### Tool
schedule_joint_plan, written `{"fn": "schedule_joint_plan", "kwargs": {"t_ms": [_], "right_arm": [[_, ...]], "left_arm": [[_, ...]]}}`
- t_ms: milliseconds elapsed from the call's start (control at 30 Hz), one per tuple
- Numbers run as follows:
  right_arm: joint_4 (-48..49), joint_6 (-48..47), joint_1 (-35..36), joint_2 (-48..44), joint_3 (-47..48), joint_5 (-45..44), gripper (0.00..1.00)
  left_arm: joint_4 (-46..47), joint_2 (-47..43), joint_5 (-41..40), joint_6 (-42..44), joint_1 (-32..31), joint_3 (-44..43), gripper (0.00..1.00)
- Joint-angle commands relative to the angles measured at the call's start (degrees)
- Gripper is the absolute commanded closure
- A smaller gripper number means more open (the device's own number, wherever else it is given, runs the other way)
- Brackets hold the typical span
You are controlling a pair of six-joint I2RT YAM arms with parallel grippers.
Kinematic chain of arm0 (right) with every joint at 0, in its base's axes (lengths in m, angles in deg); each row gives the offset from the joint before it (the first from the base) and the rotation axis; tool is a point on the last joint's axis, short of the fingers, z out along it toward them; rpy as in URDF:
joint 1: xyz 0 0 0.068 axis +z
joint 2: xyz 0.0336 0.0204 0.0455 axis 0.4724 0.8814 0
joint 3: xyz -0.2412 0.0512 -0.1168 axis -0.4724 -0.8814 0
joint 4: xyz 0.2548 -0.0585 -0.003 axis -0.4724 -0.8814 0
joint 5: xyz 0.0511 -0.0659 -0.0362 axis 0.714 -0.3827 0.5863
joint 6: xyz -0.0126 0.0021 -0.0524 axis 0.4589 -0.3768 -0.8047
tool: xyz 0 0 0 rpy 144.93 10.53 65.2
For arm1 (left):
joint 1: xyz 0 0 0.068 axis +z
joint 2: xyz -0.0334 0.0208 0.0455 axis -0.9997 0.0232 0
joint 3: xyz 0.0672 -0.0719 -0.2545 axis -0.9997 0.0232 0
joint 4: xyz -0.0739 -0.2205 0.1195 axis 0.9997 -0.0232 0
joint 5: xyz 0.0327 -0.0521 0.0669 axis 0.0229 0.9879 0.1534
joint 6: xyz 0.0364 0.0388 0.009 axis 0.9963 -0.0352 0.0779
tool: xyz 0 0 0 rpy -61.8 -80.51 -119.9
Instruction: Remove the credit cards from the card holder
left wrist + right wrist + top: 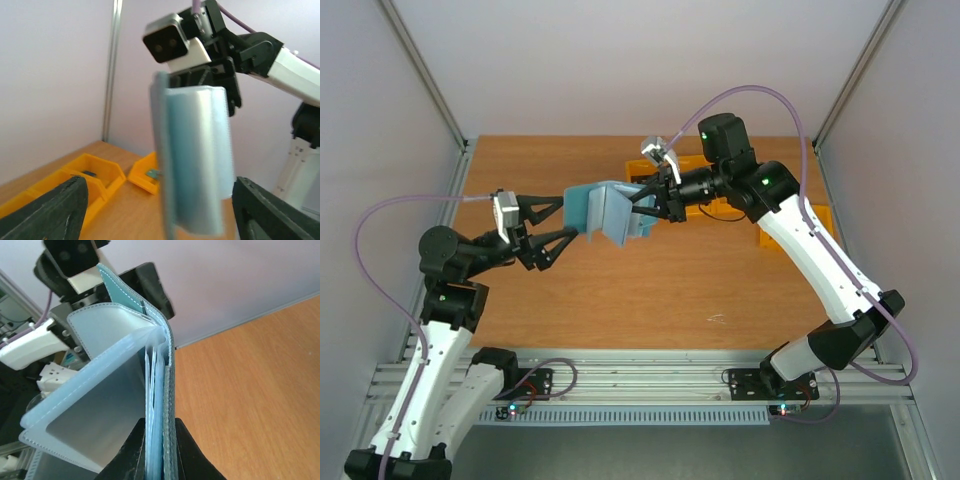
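My right hand point(647, 205) pinches the card holder point(605, 212) above the desk point(620, 300). My left hand point(572, 218) is spread around its free flap. Next, I reckon, it must find the credit cards, which I can't make out.

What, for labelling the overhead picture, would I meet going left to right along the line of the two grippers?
left gripper → card holder → right gripper
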Motion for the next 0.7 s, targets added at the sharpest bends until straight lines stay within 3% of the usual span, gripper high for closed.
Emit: {"fn": "schedule_joint_plan", "kwargs": {"t_ms": [0,33,67,400,667], "right_arm": [[2.8,3.7,0.4,0.5,2.2,-4.9,0.99],[3.0,3.8,0.8,0.6,2.3,-5.6,0.99],[3.1,3.8,1.3,0.6,2.4,-6.3,0.99],[2.1,4.5,5.3,3.0,5.9,-15.6,0.99],[0.3,4.2,6.6,5.5,8.2,-14.1,0.99]], "left_arm": [[-1.2,0.2,3.5,3.4,-1.5,-1.6,0.11],[-1.5,0.3,3.2,4.0,-1.6,-1.7,0.02],[-1.5,0.4,2.7,4.3,-1.8,-1.7,0.01],[-3.3,1.7,-3.9,6.0,-3.4,-1.8,0.01],[-3.6,1.8,-6.9,7.2,-3.5,-1.5,0.01]]}}
